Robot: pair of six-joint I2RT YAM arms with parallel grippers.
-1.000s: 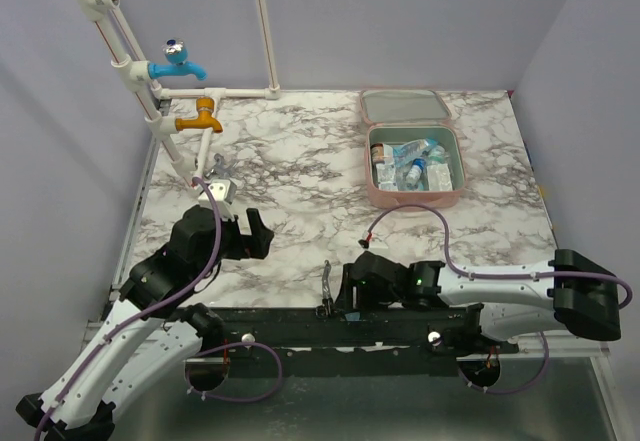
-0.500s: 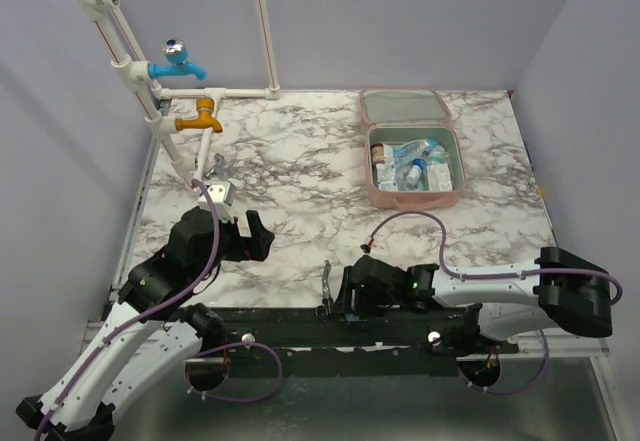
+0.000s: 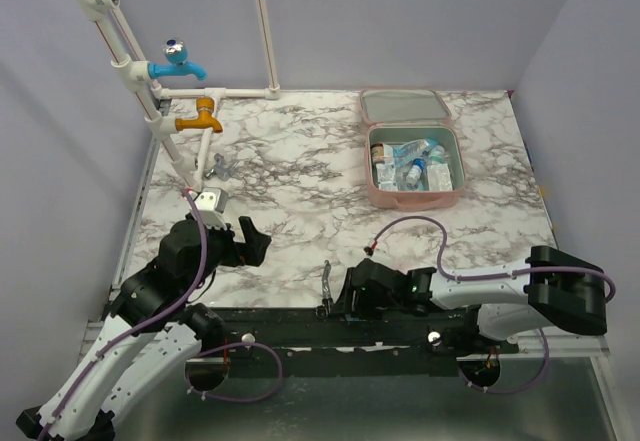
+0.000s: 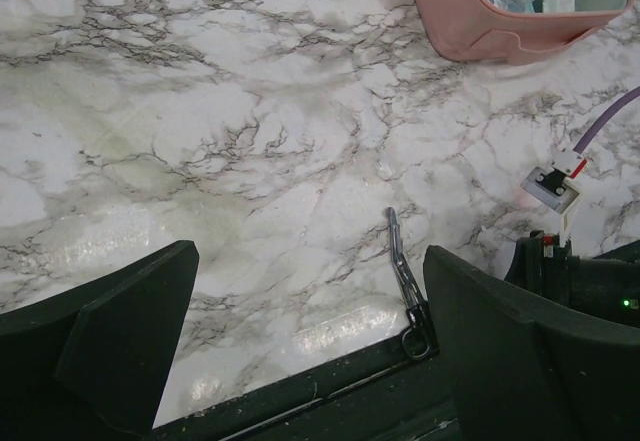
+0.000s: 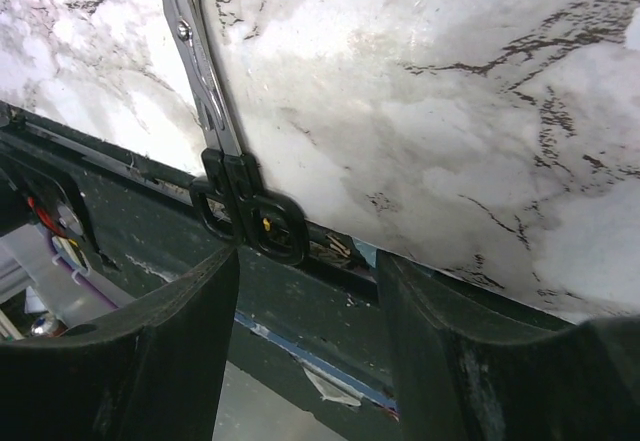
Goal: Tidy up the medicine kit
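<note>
The medicine kit lies open at the back right of the marble table, its pink lid folded back and bottles and packets inside. A corner of the kit shows in the left wrist view. Scissors with black handles lie at the table's near edge, also seen as scissors and scissors. My right gripper sits low beside them, open, and the handles lie just beyond its left fingertip; right gripper holds nothing. My left gripper hovers open and empty; left gripper.
A white pipe frame with a blue tap and an orange tap stands at the back left. A small grey item lies near it. A black rail runs along the table's near edge. A purple cable loops over the table.
The left arm has drawn back slightly toward the near left. The right arm's elbow has shifted left and its jaws have narrowed a little. Scissors and kit have not moved.
</note>
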